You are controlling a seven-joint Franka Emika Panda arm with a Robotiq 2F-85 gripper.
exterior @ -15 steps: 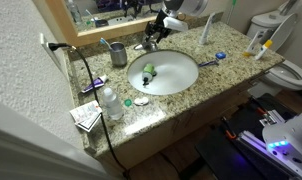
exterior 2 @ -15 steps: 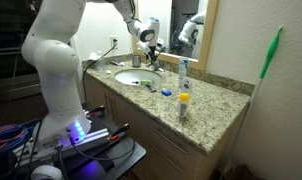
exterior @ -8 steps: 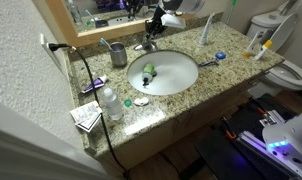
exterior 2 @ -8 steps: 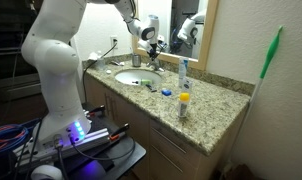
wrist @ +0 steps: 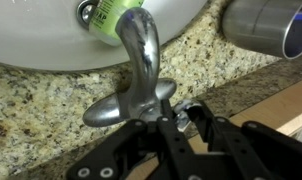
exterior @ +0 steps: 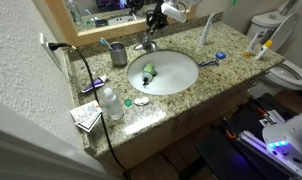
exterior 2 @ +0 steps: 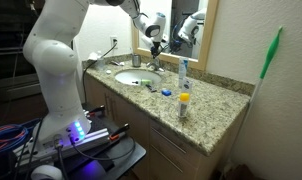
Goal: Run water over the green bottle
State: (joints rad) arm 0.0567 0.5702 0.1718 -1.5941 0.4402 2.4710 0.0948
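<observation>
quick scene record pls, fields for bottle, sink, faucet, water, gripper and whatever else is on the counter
green bottle: lying in the basin, in front of the spout
sink: white basin set in a granite counter
faucet: chrome, at the back of the basin
water: none visible
gripper: above the faucet, near the mirror; open or shut unclear
metal cup: on the counter beside the faucet
clear bottle: upright, white cap, beside the basin

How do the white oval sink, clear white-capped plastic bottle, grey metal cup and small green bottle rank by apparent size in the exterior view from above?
1. white oval sink
2. clear plastic bottle, though nearer the camera
3. grey metal cup
4. green bottle, lying in the sink
</observation>
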